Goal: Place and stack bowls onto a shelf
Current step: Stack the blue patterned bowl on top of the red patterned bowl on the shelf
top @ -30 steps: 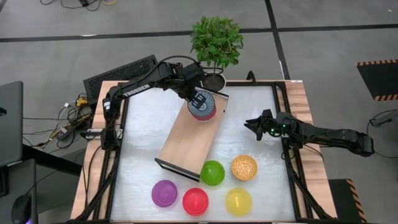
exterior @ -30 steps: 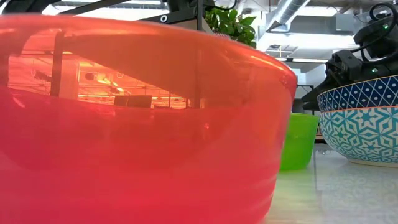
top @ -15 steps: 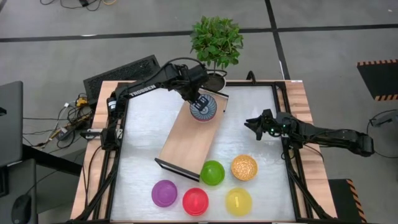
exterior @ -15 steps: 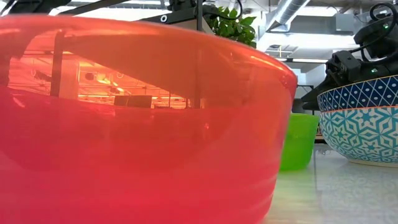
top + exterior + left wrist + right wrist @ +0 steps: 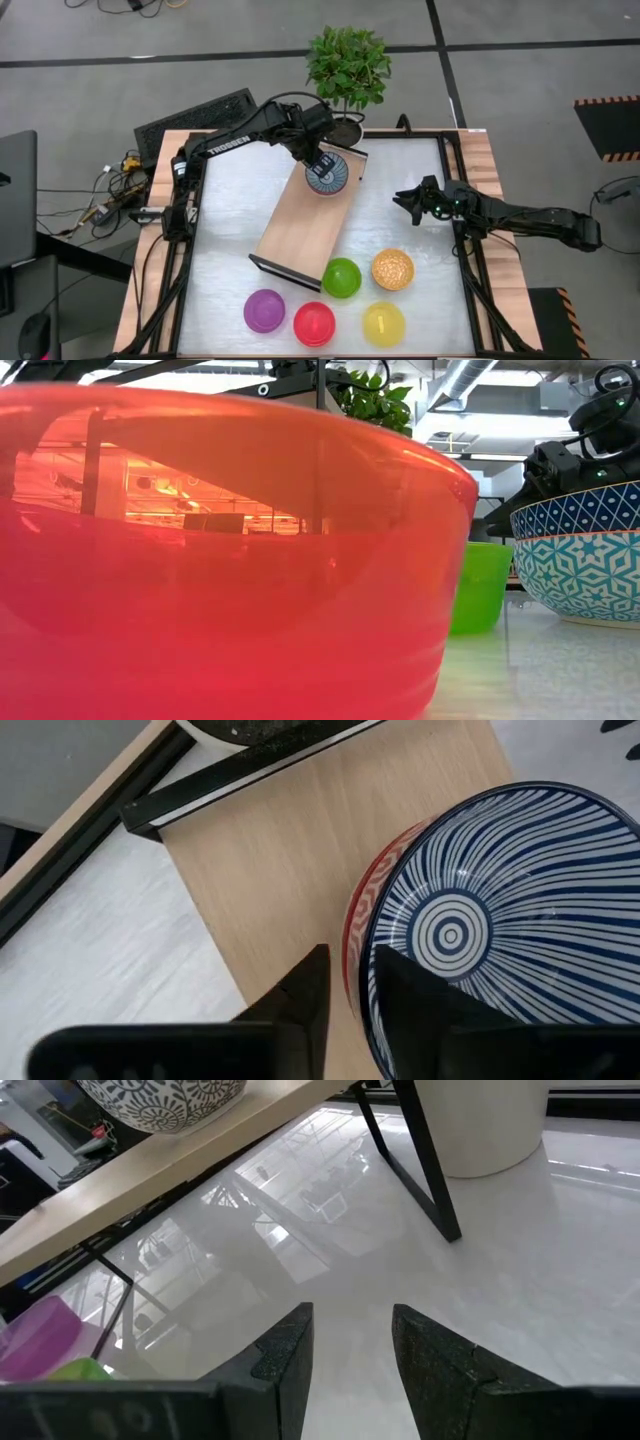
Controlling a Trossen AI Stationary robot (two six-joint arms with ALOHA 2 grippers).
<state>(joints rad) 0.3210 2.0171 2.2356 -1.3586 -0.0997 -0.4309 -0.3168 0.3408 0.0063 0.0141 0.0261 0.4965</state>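
White tabletop (image 5: 240, 200) is seen under the shelf (image 5: 300, 225), whose long axis is laid diagonally, one end beside the plant pot (image 5: 345, 128). At that end a blue-striped bowl (image 5: 326, 174) is nested, mouth up, in a red-patterned bowl (image 5: 352, 935). Its rim is straddled by the left gripper (image 5: 323, 160), fingers slightly parted. "TROSSEN" can be read on that arm. The right gripper (image 5: 403, 199) is held spread over the table.

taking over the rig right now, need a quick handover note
Left gripper: at the shelf's far end, fingers astride the rim of the blue-white bowl, which is nested in the red-white bowl.
Right gripper: open, empty, waiting at the table's right side.
Done: two patterned bowls stacked on the shelf.
Left: green, golden, purple, red and yellow bowls, all on the table.
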